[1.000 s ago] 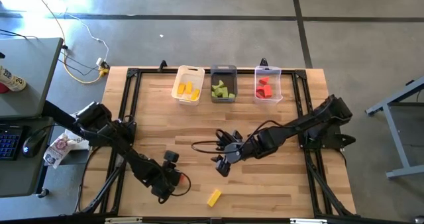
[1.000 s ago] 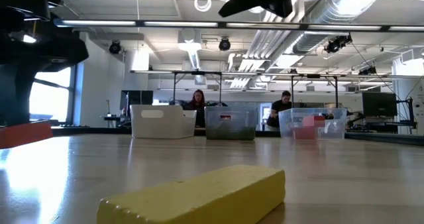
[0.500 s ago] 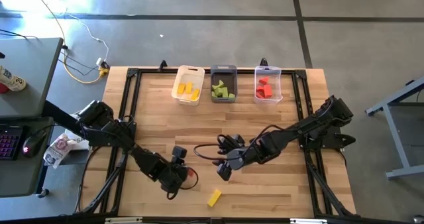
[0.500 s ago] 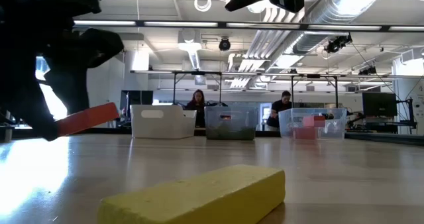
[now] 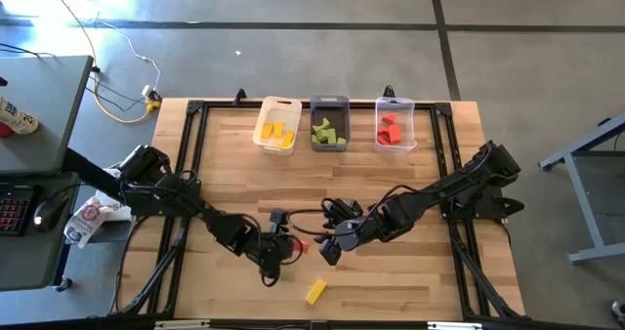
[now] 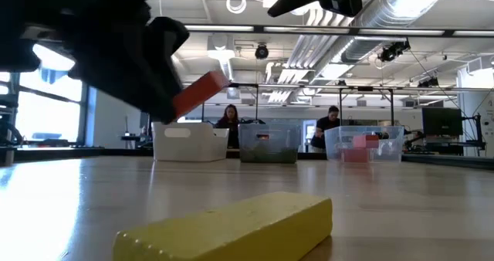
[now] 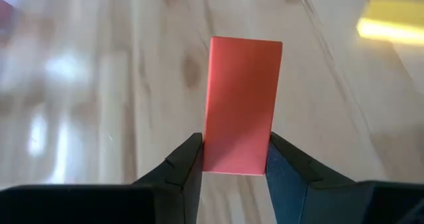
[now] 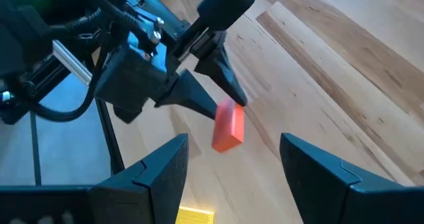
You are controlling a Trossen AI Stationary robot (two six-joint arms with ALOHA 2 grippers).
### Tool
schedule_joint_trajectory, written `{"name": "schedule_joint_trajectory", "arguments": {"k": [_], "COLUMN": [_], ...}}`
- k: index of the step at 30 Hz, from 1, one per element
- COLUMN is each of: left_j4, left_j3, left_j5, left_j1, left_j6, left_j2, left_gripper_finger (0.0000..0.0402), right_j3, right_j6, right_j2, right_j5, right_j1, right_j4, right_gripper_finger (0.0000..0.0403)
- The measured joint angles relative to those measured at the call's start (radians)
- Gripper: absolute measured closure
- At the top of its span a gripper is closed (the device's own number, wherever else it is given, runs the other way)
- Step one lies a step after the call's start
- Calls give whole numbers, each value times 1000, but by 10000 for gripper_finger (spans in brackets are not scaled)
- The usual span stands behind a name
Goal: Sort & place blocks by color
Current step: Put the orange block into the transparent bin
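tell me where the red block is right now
In the high view the red block is held off the table in the left gripper, near the front middle, just left of the open right gripper and behind the yellow block.

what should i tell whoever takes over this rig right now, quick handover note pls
Left tool: shut on a red block, held above the table near its middle front.
Right tool: open, empty, close by and facing the held block.
Bins at the far edge: white bin holds yellow blocks, grey bin green ones, clear bin red ones.
Done: most blocks are sorted.
Left: put the red block in the clear bin, then the yellow block lying at the front edge in the white bin.
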Motion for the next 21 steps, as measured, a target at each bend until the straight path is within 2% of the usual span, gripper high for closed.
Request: {"name": "schedule_joint_trajectory", "arguments": {"k": [8,21], "left_j4": [184,382], "left_j3": [0,0], "left_j5": [-39,-209], "left_j1": [47,60], "left_j6": [102,275], "left_j2": [0,0], "left_gripper_finger": [293,291], "right_j3": [0,0], "right_j6": [24,83], "right_j2": [0,0], "right_j5": [4,48], "right_j1": [0,-1], "right_j4": [-21,-88], "right_gripper_finger": [179,179]}}
